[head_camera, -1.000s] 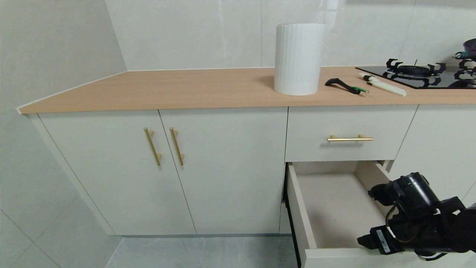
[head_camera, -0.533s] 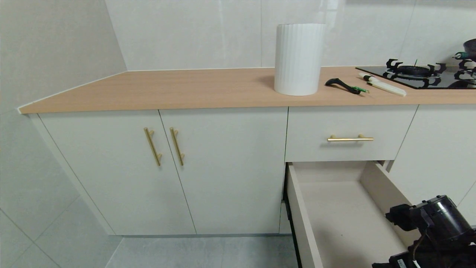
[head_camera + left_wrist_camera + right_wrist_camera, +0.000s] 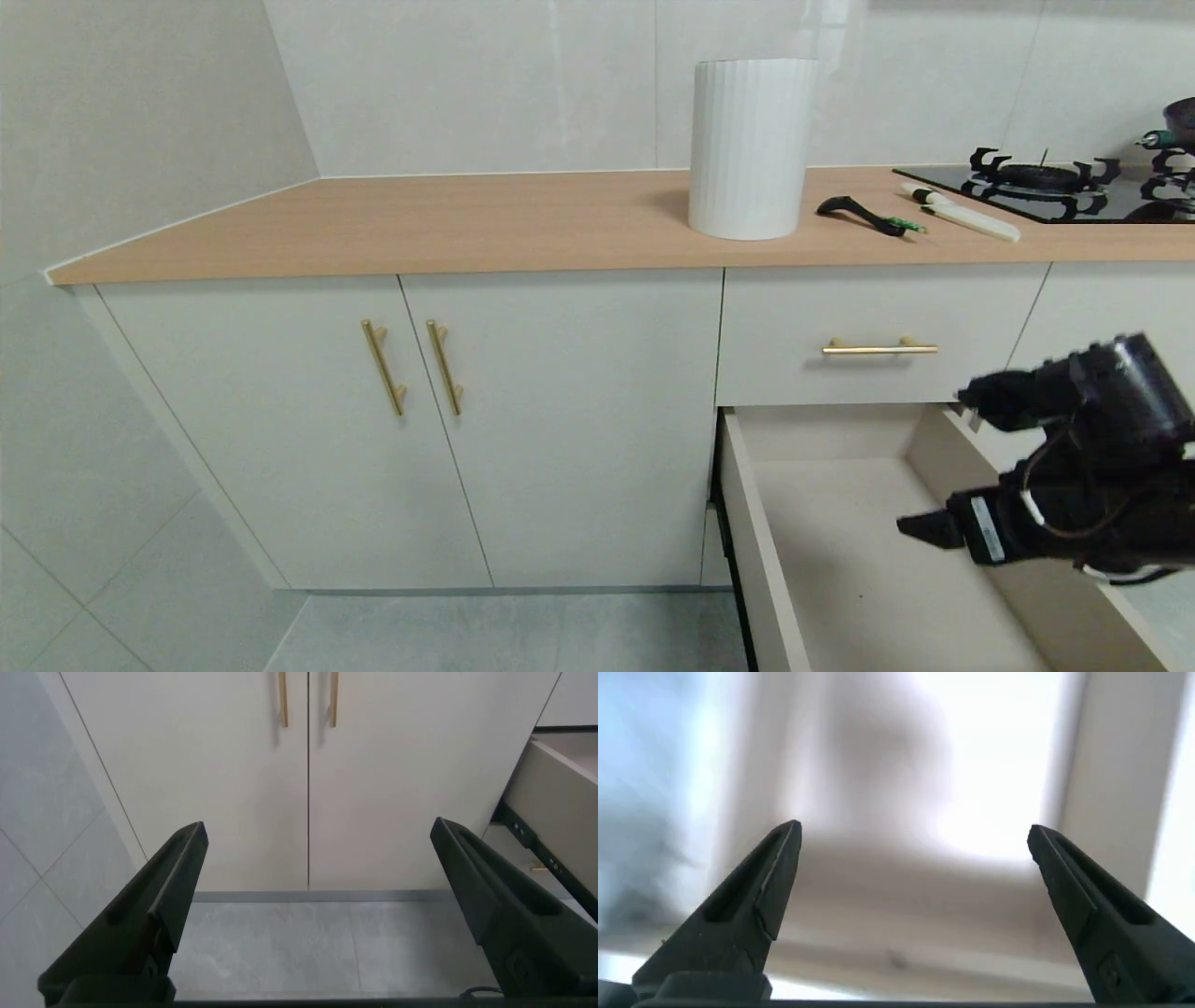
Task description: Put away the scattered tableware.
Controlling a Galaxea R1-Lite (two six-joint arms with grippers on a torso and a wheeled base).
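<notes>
Hovering above the open drawer (image 3: 747,523), our right gripper (image 3: 910,854) is spread wide and empty; the left gripper (image 3: 318,849) gapes wide too, facing the doors (image 3: 392,765). Trouble we foresee: reaching up for the counter (image 3: 467,224), the arm may clip the shut drawer front (image 3: 878,313). The black utensil (image 3: 861,213) and white knife (image 3: 966,218) lie slim and flat by the counter's front edge, beside the canister (image 3: 750,149), likely to skid under the fingers.
</notes>
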